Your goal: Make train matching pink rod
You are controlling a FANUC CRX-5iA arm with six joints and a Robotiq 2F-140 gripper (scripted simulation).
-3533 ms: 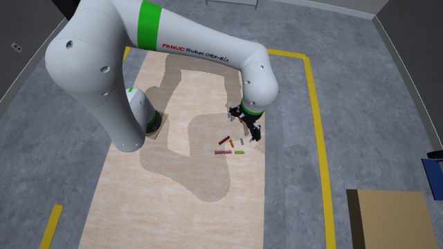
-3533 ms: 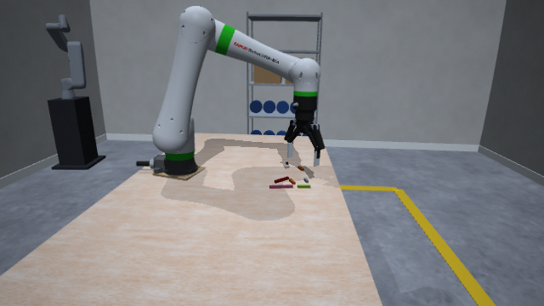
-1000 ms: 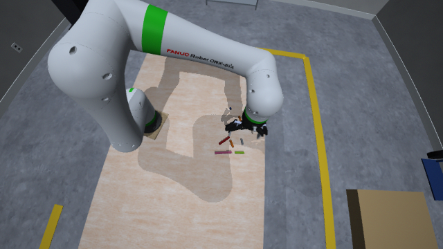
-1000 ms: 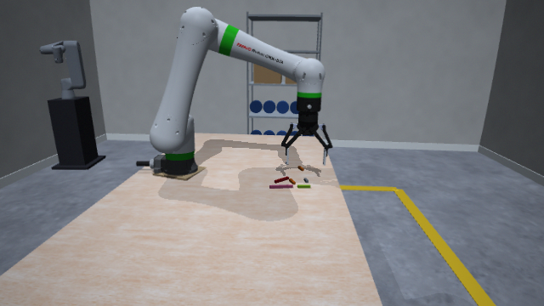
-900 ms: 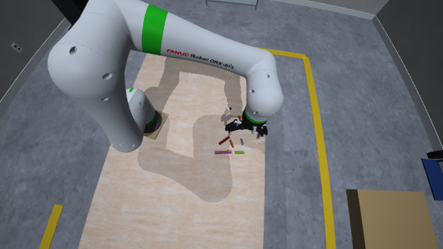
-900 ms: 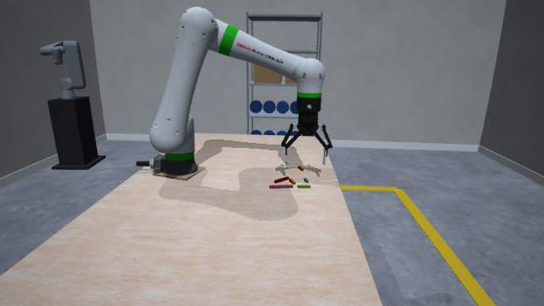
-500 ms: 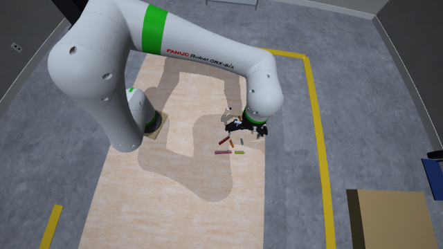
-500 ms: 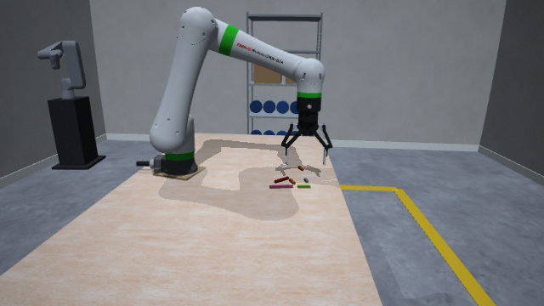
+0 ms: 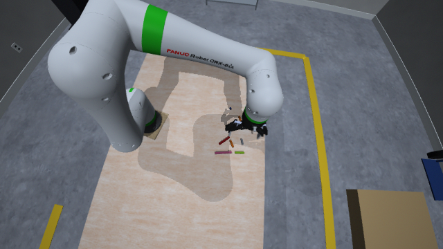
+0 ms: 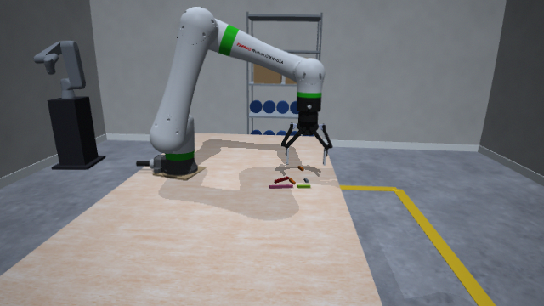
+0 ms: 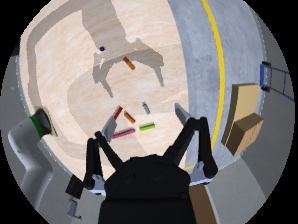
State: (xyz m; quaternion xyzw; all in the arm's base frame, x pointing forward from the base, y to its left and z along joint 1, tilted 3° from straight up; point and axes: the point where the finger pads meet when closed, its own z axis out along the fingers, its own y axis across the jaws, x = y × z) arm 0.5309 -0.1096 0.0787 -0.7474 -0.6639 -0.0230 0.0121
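The pink rod (image 9: pixel 223 152) (image 10: pixel 280 186) (image 11: pixel 121 133) lies flat on the wooden table (image 9: pixel 156 207) (image 10: pixel 170 255). A lime rod (image 9: pixel 239 152) (image 10: pixel 303 186) (image 11: pixel 147 125) lies in line with it, a small gap to its right. Just behind them lie a red rod (image 9: pixel 224 140) (image 10: pixel 281 179) (image 11: pixel 117 113), an orange rod (image 9: pixel 231 144) (image 10: pixel 291 181) (image 11: pixel 129 116) and a short grey rod (image 9: pixel 241 141) (image 10: pixel 305 180) (image 11: pixel 144 107). A second orange rod (image 9: pixel 239 118) (image 10: pixel 301 168) (image 11: pixel 129 63) and a tiny blue rod (image 9: pixel 230 108) (image 11: pixel 101 48) lie farther back. My gripper (image 9: pixel 246 131) (image 10: pixel 306 162) is wide open and empty. It hovers above the nearer rods.
The table's right edge (image 9: pixel 264 162) runs close beside the rods. A yellow floor line (image 9: pixel 320 145) (image 10: pixel 442 251) lies beyond it. A cardboard box (image 9: pixel 391 218) stands on the floor at the right. A shelf (image 10: pixel 284 76) and a second robot on a pedestal (image 10: pixel 72 127) stand at the back.
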